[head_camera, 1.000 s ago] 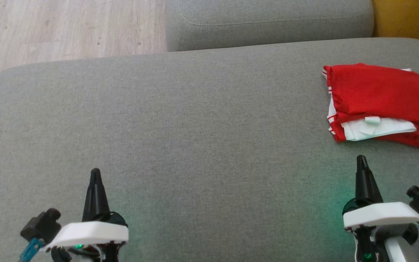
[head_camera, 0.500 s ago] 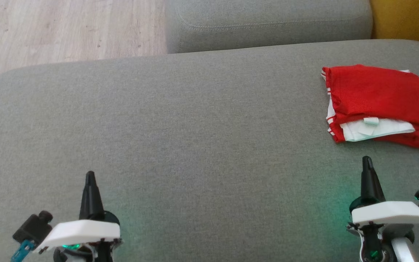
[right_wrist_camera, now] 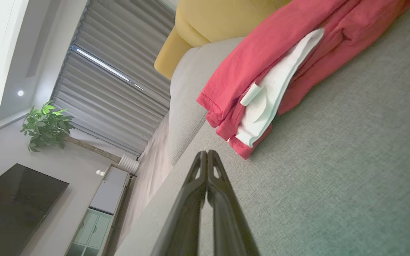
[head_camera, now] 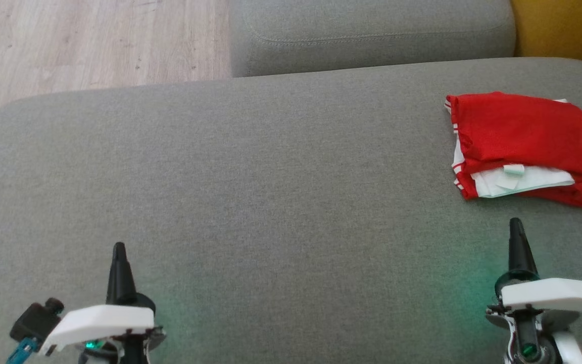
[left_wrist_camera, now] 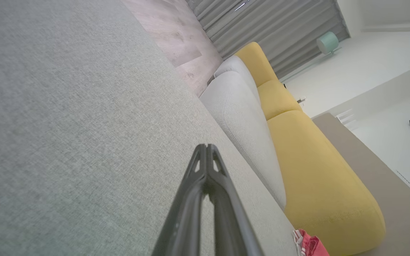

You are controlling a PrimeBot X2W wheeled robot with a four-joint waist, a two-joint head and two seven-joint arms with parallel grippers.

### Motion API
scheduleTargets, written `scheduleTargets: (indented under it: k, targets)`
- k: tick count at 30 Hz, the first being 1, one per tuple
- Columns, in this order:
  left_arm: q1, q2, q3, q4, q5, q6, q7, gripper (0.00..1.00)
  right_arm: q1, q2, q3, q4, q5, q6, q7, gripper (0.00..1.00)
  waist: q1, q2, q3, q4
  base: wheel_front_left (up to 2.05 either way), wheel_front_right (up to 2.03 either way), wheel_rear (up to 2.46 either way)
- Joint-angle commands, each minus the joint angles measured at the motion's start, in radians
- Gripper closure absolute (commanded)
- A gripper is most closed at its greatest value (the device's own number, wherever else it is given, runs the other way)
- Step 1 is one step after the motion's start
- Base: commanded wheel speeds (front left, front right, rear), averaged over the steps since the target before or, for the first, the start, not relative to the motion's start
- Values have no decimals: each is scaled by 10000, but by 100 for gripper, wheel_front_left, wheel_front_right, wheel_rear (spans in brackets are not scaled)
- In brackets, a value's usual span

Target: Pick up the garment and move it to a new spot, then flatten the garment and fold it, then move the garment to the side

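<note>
From the head, a folded red and white garment [head_camera: 523,136] lies on the grey seat cushion [head_camera: 271,177], close to its right edge and toward the far right corner. White layers show along the garment's near side. The left gripper [head_camera: 118,248] hangs over the near left part of the cushion, its two dark fingers pressed together with nothing between them. The right gripper [head_camera: 516,225] is over the near right part, near the garment's near edge but apart from it, also closed and empty. Past the far edge are a second grey cushion [head_camera: 372,35], a wooden floor [head_camera: 94,40] and a yellow cushion [head_camera: 564,25].

From the left wrist, the fingers meet at their tips above bare cushion. A red corner of the garment peeks in at the bottom edge, well apart from them. A grey curtain [left_wrist_camera: 272,32] hangs beyond.

From the right wrist, the closed fingers point toward the garment, whose nearest corner lies just beyond the tips without touching. A plant [right_wrist_camera: 46,124] and a dark television [right_wrist_camera: 9,209] are at the left.
</note>
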Motion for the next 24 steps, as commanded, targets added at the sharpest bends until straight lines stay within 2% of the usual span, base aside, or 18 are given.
scheduleTargets:
  k: [1,24]
  targets:
    - [-576,156,337,-277,-248,-70,55,100,-545,-184,50,-369,289,-5,69,100,0,-1,-7,-1,0,0,0]
    - [-674,167,859,-151,-2384,-239,700,100,-605,-195,-209,-469,2689,-7,700,100,0,-1,-133,-21,0,0,0]
